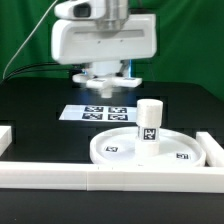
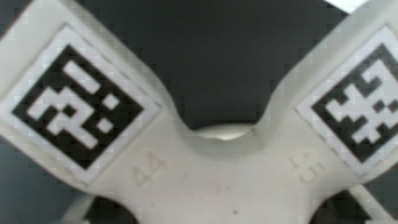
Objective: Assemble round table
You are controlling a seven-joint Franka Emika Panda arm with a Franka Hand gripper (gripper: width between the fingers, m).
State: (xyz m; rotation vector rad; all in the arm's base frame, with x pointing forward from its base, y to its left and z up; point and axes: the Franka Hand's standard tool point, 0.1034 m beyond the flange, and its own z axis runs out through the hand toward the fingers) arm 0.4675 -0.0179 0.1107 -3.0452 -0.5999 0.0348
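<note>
Gripper (image 1: 105,84) slightly left of centre above the marker board (image 1: 84,111), fingers closed narrowly on the tagged cross-shaped piece (image 2: 205,165), large round rimmed disc (image 1: 118,153) near right, short cylindrical leg (image 1: 150,122) upright at its centre, white border bar (image 1: 60,178) along the near edge

My exterior view is bright, evenly lit from above, but low-res and soft. White arm housing (image 1: 103,40) is nearly blown out; the black table (image 1: 40,115) swallows detail. My wrist view is blurry: cross-shaped piece (image 2: 199,150) sits too close, tag (image 2: 80,100) edges smeared, background dark.
</note>
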